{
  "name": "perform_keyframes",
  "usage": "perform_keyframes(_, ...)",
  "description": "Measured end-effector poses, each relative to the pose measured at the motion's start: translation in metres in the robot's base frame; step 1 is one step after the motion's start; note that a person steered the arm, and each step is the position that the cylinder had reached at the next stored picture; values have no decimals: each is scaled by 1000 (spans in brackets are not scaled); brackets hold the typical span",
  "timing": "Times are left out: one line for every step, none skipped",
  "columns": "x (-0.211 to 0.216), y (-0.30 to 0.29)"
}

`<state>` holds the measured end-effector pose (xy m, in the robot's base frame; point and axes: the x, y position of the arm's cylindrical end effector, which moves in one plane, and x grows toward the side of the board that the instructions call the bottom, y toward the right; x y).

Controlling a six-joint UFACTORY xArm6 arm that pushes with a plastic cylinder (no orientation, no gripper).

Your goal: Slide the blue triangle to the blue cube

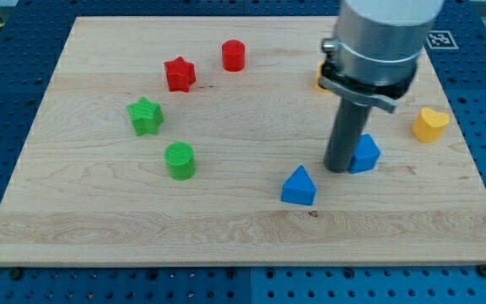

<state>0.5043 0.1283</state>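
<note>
The blue triangle lies on the wooden board, right of the middle and towards the view's bottom. The blue cube lies a short way up and to its right, with a small gap between the two. My tip stands on the board against the cube's left side, hiding part of it. The tip is up and to the right of the triangle and does not touch it.
A red star and a red cylinder lie at the top left of centre. A green star and a green cylinder lie at the left. A yellow heart lies at the right. A yellow-orange block is mostly hidden behind the arm.
</note>
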Motion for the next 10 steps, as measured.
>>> perform_keyframes(0, 43)
perform_keyframes(-2, 74)
perform_keyframes(-7, 89)
perform_keyframes(-8, 88)
perform_keyframes(-8, 20)
perform_keyframes(-8, -58)
perform_keyframes(5, -129)
perform_keyframes(40, -142)
perform_keyframes(43, -115)
perform_keyframes(43, -74)
